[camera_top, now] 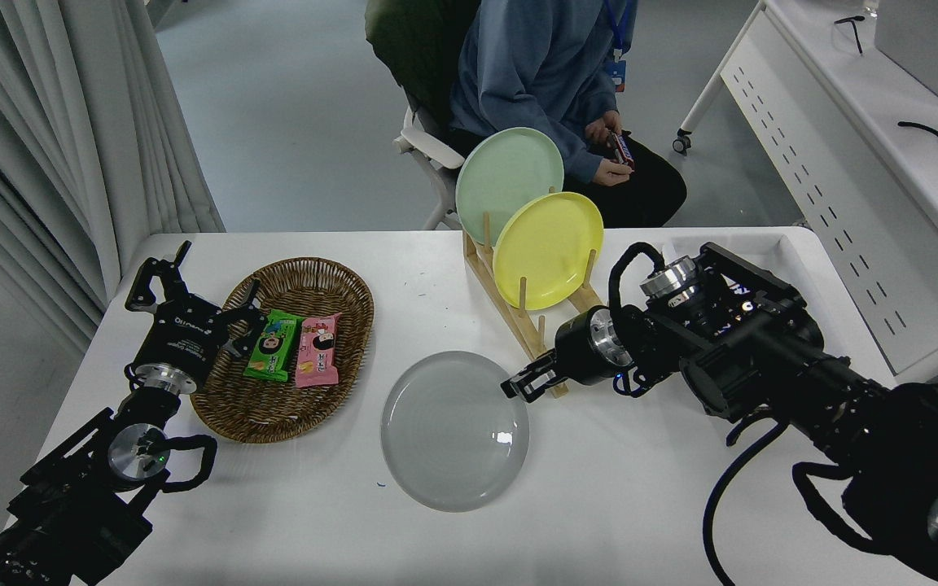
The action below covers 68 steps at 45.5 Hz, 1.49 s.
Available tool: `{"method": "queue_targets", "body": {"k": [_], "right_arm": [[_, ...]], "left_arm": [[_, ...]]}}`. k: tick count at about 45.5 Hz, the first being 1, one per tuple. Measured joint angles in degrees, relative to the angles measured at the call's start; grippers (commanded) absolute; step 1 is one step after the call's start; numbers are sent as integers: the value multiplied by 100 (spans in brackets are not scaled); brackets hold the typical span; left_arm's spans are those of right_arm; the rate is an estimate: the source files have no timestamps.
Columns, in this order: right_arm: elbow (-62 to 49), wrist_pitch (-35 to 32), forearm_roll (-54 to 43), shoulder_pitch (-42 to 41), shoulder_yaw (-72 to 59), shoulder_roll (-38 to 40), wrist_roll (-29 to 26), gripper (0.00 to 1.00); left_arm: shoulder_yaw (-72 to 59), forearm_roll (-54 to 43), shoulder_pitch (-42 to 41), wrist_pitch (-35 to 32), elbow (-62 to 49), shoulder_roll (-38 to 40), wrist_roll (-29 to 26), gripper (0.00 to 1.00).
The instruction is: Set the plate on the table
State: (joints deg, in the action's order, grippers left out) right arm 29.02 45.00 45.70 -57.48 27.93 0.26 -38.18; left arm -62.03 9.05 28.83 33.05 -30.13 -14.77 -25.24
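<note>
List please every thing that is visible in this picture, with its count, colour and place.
plate: 1, pale grey, held just above the table near the front, middle
table: 1, white, under everything
yellow plate: 1, yellow, upright in the rack
mint green plate: 1, mint green, upright in the rack, behind the yellow one
rack: 1, light wood, middle of the table
basket: 1, brown wicker, left side
snack packets: 2, green and pink, in the basket
desk: 1, white, far right
curtain: 1, pale, far left
person: 1, blue top, seated at the far side
left claw: 1, black, open, parked by the basket
right claw: 1, black, at the plate's right rim
</note>
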Motion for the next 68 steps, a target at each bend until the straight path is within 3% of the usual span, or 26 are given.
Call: {"method": "queue_targets", "body": {"k": [68], "right_arm": [[-142,0,-24,331,-126,-26,-1,0]], "left_arm": [[1,1,0,0,2,0,2,100]]}}
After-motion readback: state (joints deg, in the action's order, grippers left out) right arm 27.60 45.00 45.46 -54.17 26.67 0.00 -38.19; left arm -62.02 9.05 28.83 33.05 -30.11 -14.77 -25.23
